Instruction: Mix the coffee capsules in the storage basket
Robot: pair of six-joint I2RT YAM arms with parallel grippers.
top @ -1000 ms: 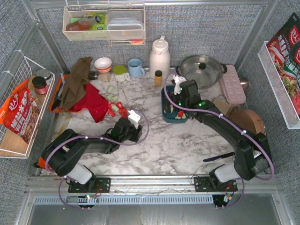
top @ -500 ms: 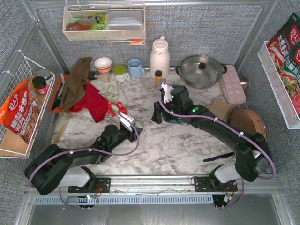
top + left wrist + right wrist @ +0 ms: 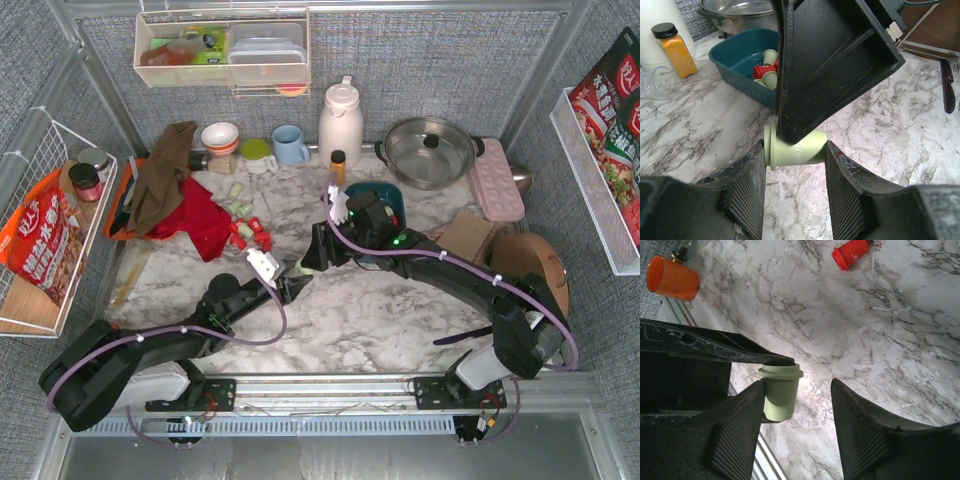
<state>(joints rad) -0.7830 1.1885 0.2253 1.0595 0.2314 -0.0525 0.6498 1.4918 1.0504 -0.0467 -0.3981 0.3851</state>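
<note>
My left gripper (image 3: 795, 155) is shut on a pale mint green capsule (image 3: 799, 151) and holds it sideways well above the marble. In the top view the left gripper (image 3: 291, 284) is at mid-table. My right gripper (image 3: 312, 258) is open right beside it. In the right wrist view the right gripper (image 3: 797, 420) brackets the same capsule (image 3: 780, 396), which lies against one of its fingers (image 3: 737, 435). The teal storage basket (image 3: 392, 194) stands behind the right arm. It holds red and green capsules (image 3: 767, 72). Loose red capsules (image 3: 247, 232) and green capsules (image 3: 240, 206) lie by the red cloth.
A white jug (image 3: 340, 120), a steel pot (image 3: 430, 150) and a black-capped bottle (image 3: 337, 165) stand behind the basket. A red cloth (image 3: 195, 218) lies at the left. A brown board (image 3: 530, 265) and a dark utensil (image 3: 465, 335) lie at the right.
My left gripper has lifted the green capsule at mid-table. My right gripper has left the basket and moved left to meet it, so the basket now shows.
</note>
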